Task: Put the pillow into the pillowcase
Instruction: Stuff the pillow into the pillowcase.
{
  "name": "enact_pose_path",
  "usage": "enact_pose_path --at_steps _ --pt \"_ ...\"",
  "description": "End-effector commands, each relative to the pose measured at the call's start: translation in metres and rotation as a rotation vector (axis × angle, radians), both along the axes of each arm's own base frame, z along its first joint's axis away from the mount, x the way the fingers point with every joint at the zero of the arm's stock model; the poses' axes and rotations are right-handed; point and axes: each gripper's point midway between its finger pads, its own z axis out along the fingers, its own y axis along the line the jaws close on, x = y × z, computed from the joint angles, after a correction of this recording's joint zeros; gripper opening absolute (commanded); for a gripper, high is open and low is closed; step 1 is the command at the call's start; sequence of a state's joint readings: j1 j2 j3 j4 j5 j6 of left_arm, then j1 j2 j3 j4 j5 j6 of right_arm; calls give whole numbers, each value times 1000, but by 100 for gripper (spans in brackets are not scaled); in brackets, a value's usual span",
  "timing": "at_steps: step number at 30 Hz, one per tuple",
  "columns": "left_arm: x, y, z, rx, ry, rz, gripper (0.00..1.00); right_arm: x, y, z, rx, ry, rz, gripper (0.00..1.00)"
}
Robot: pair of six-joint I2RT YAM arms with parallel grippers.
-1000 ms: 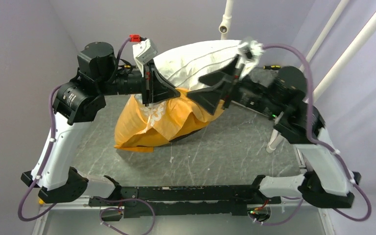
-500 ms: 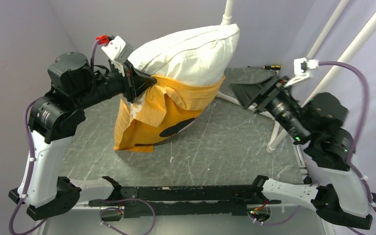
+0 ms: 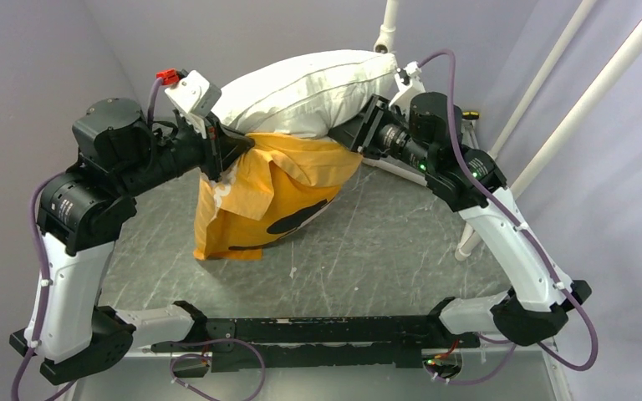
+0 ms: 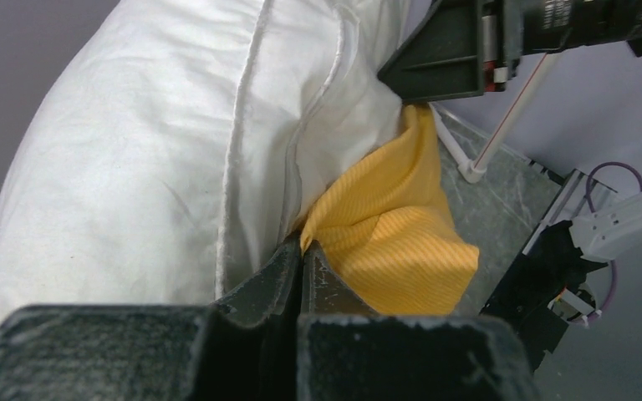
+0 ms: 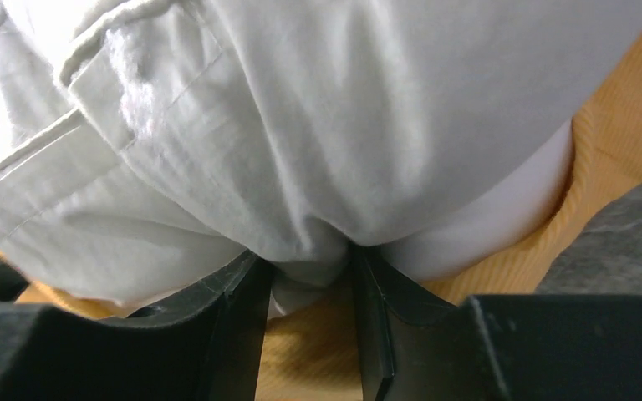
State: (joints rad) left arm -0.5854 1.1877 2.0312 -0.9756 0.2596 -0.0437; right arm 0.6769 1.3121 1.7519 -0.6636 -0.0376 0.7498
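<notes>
Since half a second ago your right arm has swung back in from the right side of the counter [image 3: 401, 242] and now reaches the pillow's [image 3: 309, 88] right underside, and the pillow lies flatter than it did, its long side closer to level. Your right gripper [image 5: 311, 276] is still partly open around a bunched fold of the white pillow fabric, which sits loose between its two fingers, with orange-yellow cloth just below. Your left gripper [image 4: 303, 251] is closed tight on the rim of the pillowcase [image 3: 276, 192] at the pillow's left side; the yellow fabric comes out right at the closed tips, pressed against the pillow's seam. The pillow is only partly in: its lower part sits in the open mouth of the pillowcase, while most of its bulk stands clear above the rim, held up between the two arms. The pillowcase hangs crumpled below it, black print showing on its front, and its bottom end rests on the counter toward the left.
</notes>
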Motion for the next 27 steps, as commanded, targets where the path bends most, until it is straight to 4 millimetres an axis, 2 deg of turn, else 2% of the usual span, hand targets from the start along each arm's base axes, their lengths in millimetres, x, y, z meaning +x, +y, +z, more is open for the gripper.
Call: enact_pose_path --at_steps 1,4,6,9,11,15,18,20,22,23,25,27 --pt "19 23 -8 55 1 154 0 -26 0 21 74 -43 90 48" --pt "31 35 -16 85 8 243 0 -31 -17 26 58 -73 41 68" --pt "32 38 -17 90 6 261 0 -31 -32 25 35 -81 -20 75" --pt "34 42 -19 98 8 288 0 -29 -49 19 -7 -72 -80 77" --pt "33 44 -18 97 6 294 0 -25 -53 11 -23 -52 -94 75" --pt "31 46 -17 99 7 297 0 -17 -45 -3 -9 -16 -58 72" --pt "30 46 -17 101 11 292 0 -12 -35 -6 23 -15 -10 68" --pt "29 46 -15 97 6 291 0 -8 -27 -8 60 -16 30 63" --pt "27 45 -14 91 3 277 0 -4 -21 -9 95 -22 60 53" --pt "26 45 -13 89 1 273 0 -4 -16 -7 113 -37 94 40" --pt "25 46 -13 87 -1 277 0 -3 -17 1 137 -57 96 2" --pt "25 47 -15 92 2 286 0 -6 -23 10 137 -78 81 0"
